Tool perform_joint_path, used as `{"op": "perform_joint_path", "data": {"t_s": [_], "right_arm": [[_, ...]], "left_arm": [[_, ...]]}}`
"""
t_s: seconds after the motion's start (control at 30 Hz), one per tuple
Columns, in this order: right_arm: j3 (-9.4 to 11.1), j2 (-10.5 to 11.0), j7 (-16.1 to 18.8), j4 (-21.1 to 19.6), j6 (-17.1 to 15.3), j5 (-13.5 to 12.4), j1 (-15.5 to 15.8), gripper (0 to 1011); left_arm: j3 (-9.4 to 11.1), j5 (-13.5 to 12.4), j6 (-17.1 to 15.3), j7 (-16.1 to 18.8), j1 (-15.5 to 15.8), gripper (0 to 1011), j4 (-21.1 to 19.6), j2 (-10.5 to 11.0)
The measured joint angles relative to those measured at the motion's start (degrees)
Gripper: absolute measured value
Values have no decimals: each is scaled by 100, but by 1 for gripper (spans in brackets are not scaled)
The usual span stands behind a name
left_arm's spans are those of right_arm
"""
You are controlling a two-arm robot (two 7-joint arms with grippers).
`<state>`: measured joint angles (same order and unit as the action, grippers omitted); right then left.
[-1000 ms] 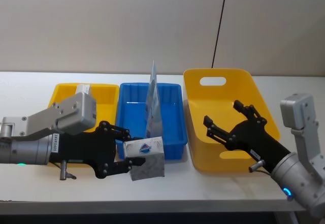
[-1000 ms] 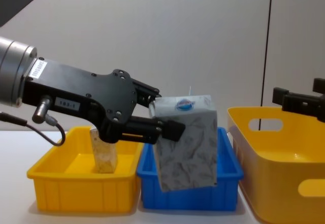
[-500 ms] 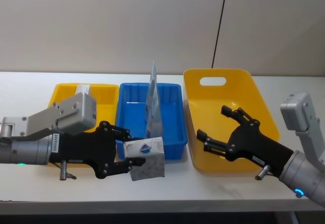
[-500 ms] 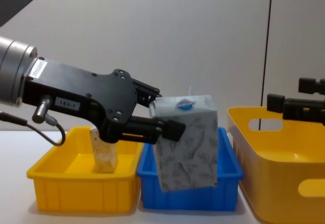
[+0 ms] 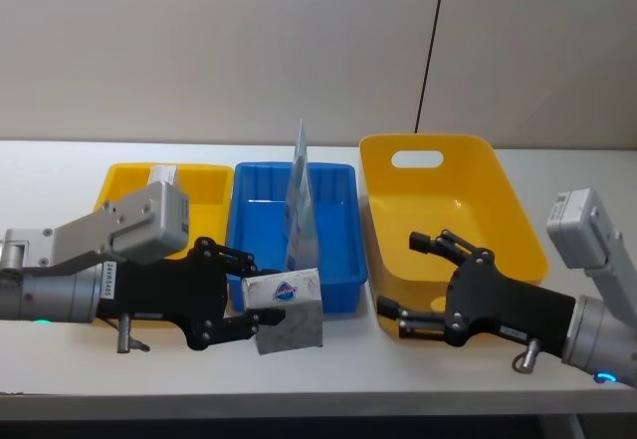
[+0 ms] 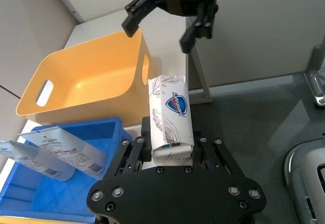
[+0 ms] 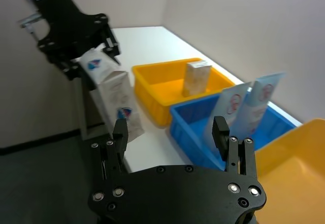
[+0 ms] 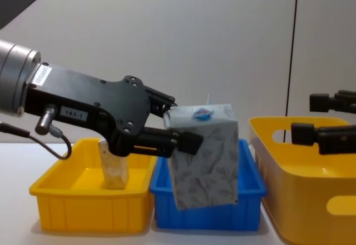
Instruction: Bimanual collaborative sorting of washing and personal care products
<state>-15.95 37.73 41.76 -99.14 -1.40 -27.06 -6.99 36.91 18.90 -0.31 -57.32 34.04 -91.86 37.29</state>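
My left gripper is shut on a white-grey marbled pack with a round blue logo, held tilted above the table's front edge before the blue bin. In the chest view the pack hangs from that gripper. My right gripper is open and empty, low over the front-left corner of the big yellow basket, a short gap right of the pack. A tall pale-blue pouch stands in the blue bin. A cream speckled box stands in the small yellow bin.
The three containers stand side by side across the white table. A bare strip of table runs along the front edge. The basket's inside is bare. A grey wall lies behind.
My right gripper has moved left and toward the table's front, from over the basket's middle to its front-left corner. The left gripper and the pack have stayed still.
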Motion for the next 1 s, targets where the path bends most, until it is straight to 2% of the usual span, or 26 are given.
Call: {"op": "perform_joint_path", "data": {"t_s": [0.27, 0.3, 0.53, 0.73, 0.9, 1.0], "right_arm": [[-249, 207, 721, 150, 121, -64, -309, 1002], [-249, 207, 721, 150, 121, -64, -309, 1002], [-540, 283, 1328, 322, 254, -69, -642, 1002], [-774, 251, 1729, 490, 395, -17, -909, 1002], [-1068, 88, 2143, 740, 636, 114, -1253, 1002], [-1164, 16, 2259, 837, 729, 169, -1378, 1002]], "left_arm": [[0, 0, 0, 0, -1, 367, 0, 0], [0, 0, 0, 1, 0, 367, 0, 0], [-1, -1, -1, 0, -1, 367, 0, 0], [-1, -1, 0, 1, 0, 367, 0, 0], [-1, 0, -1, 0, 0, 367, 0, 0], [-1, 0, -1, 1, 0, 367, 0, 0]]}}
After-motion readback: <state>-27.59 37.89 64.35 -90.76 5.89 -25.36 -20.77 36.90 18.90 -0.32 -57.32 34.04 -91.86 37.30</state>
